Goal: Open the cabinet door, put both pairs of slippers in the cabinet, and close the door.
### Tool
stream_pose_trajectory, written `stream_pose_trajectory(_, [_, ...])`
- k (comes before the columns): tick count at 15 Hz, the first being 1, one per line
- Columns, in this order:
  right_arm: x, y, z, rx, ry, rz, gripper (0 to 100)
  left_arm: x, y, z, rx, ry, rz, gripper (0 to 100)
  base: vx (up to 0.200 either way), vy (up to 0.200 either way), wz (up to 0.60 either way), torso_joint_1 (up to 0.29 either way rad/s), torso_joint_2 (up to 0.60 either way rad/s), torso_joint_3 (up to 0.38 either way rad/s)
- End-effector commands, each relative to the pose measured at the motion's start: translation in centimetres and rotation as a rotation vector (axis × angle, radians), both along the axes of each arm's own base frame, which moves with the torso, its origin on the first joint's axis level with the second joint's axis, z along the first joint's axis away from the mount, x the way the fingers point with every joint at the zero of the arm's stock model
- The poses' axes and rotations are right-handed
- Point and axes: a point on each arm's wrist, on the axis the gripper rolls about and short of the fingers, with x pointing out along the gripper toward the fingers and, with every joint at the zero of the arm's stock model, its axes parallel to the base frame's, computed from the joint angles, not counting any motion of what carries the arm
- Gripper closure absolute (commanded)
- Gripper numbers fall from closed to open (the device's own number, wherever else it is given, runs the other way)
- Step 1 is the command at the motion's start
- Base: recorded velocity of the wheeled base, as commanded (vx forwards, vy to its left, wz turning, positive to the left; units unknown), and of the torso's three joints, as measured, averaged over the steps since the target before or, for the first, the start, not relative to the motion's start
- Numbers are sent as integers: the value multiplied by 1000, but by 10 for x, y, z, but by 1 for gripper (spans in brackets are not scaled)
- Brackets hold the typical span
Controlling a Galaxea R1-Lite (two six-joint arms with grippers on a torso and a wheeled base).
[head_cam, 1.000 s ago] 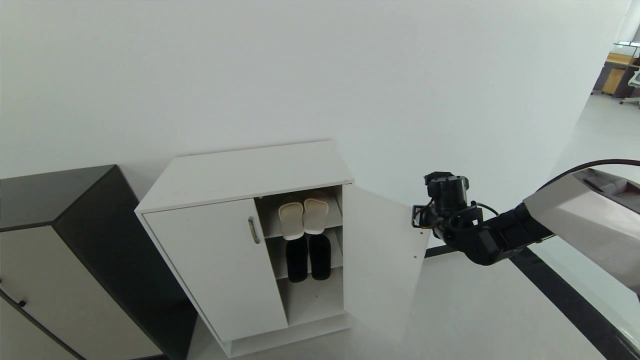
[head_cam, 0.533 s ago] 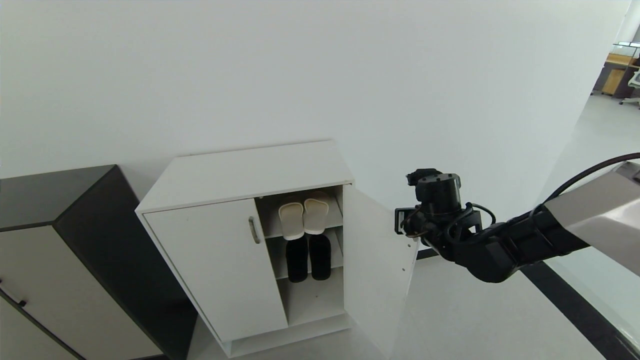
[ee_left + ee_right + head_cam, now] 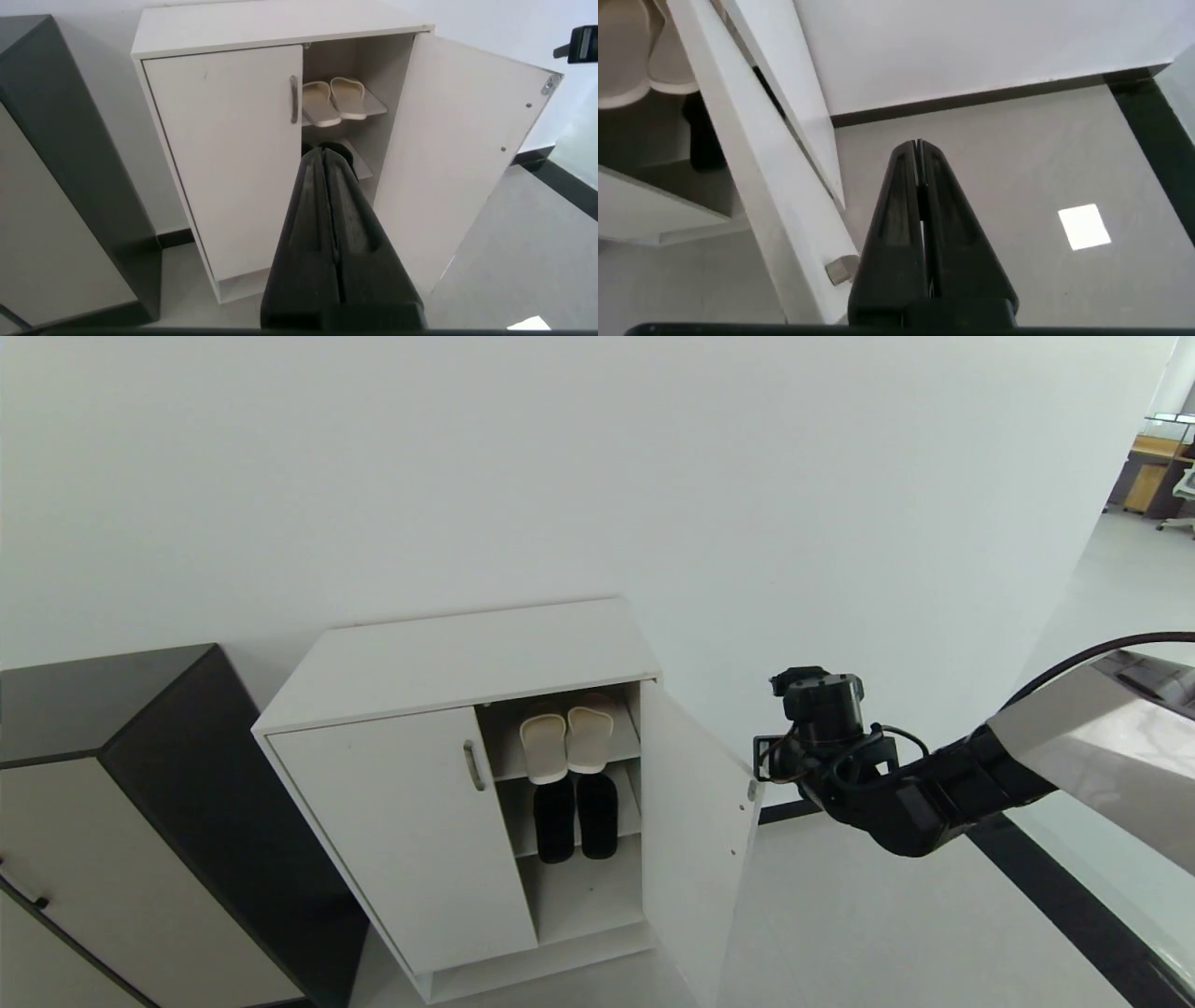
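The right-hand cabinet door [image 3: 695,821] is standing partly open, swung out from the white cabinet [image 3: 448,658] toward me, while the left-hand door [image 3: 401,840] is sitting shut. Inside, 2 pairs of slippers are lying on the shelves: the pale pair [image 3: 567,739] on the upper shelf and the black pair [image 3: 576,817] on the shelf directly beneath it. I am therefore judging the loading as done and the closing of the door as the step in hand. The right gripper [image 3: 919,151], its fingers pressed together and holding nothing, is sitting at the door's upper free corner on the outer side, just beside the small catch [image 3: 842,271]. I cannot tell whether it is actually touching the panel. The left gripper [image 3: 322,159], likewise pressed together and holding nothing, is hanging in front of the cabinet, pointing at the open compartment and apart from the door. The next move, as I am reading it, calls for a steady push on the outer face near the free edge, following the hinge arc until the panel is meeting the frame beside the left-hand door. A dark cabinet [image 3: 140,756] is standing just beside, on the left, outside the swing.
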Motion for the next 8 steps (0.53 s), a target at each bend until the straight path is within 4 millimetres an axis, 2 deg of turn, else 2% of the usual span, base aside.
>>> stream_pose_trajectory(1, [-8, 10, -8, -14, 24, 29, 100, 0, 0, 0, -1, 1, 1, 100, 0, 0, 0, 0, 0, 0])
stream_pose_trajectory(3, [-21, 21, -8, -19, 32, 68, 100, 0, 0, 0, -1, 1, -1, 100, 0, 0, 0, 0, 0, 0])
stream_pose_trajectory(8, [-55, 43, 8, -4, 17, 161, 100, 0, 0, 0, 0, 1, 1, 100, 0, 0, 0, 0, 0, 0])
